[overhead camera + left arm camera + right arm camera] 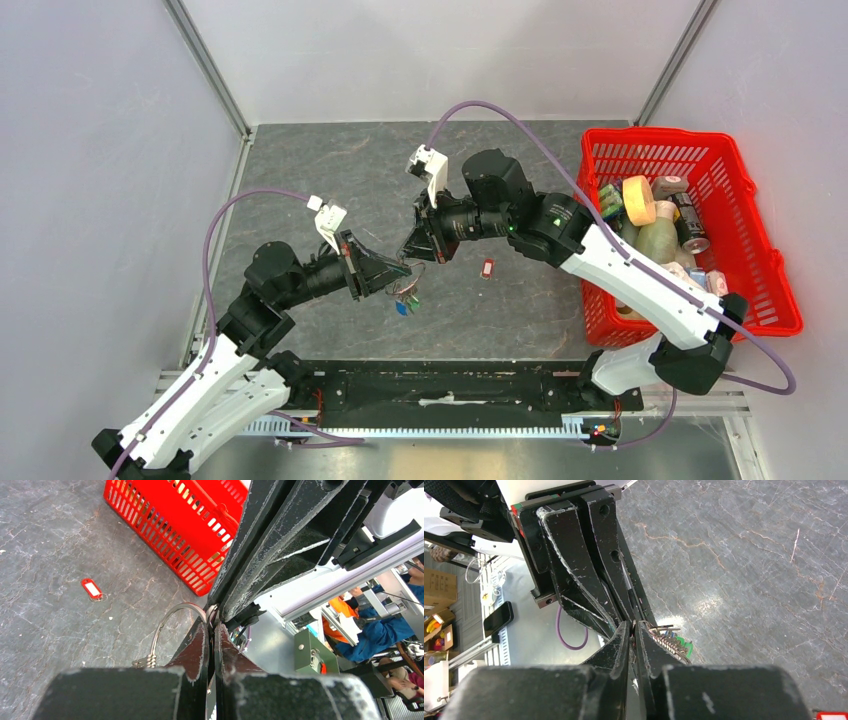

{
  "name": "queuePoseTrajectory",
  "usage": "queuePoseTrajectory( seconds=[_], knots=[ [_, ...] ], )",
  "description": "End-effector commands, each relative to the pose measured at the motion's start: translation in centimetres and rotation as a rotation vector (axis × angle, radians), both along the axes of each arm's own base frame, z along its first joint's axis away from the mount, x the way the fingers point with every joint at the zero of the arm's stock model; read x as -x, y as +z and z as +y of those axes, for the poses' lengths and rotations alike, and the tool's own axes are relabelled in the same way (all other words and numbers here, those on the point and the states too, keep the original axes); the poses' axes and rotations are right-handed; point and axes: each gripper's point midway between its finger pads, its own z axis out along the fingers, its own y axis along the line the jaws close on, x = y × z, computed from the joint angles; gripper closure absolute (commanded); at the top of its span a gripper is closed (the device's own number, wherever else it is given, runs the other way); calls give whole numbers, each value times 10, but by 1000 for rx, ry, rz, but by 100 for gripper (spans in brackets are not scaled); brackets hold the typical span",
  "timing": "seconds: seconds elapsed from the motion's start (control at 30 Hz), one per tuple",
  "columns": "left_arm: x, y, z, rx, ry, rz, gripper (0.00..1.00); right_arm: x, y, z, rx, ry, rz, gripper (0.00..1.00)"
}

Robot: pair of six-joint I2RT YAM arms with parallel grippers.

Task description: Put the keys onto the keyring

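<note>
**Top external view**
- Landmark: red basket (650,133), standing on the bench (330,180) on the right arm's side.
- Left hand (392,272): well clear of the basket, pointing toward it, tip to tip with the other hand.
- Right hand (420,243): between the left hand and the basket, reaching away from the basket.
- Keyring (415,273): held above the bench where the two hands meet, well apart from the basket.
- Keys (405,302): a small bunch hanging under the ring, with green and blue heads showing.
- Red tag (487,268): lying flat on the bench between the hands and the basket, touching nothing.

**Left wrist view**
- Left hand (210,630): fingers drawn together to a thin slit, with the ring's wire coming out right at the tips.
- Keyring (161,625): a silver arc curving away from the fingertips, with small loops at its lower end.
- Right hand (220,605): comes down from above and its tips meet the same stretch of wire.
- Basket (165,525): beyond the hands.
- Red tag (91,589): on bare bench (50,540), nearer than the basket.

**Right wrist view**
- Right hand (631,630): fingers nearly pressed together, pinching at the wire; the contact itself is partly hidden.
- Left hand (616,607): opposite, its fingers closed and its tips against the right hand's.
- Keys (672,642): bunched just beside the fingertips, with one green head visible.
- Basket: out of this view.
</note>
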Motion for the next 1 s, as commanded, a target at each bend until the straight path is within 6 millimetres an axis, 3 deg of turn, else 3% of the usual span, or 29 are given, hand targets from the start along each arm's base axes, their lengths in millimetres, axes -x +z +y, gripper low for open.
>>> queuePoseTrajectory(
  seconds=[0.0,0.17,0.4,0.97],
  knots=[
    [0,28,3,36,11,-90,98,2,26,6,-67,24,-36,90],
    [1,29,3,37,7,-90,98,-1,28,6,-73,10,-55,98],
    [1,28,3,37,5,-88,98,0,31,7,-85,13,-53,85],
    [1,27,3,35,8,-85,98,-1,34,8,-96,8,-58,80]
  ],
)
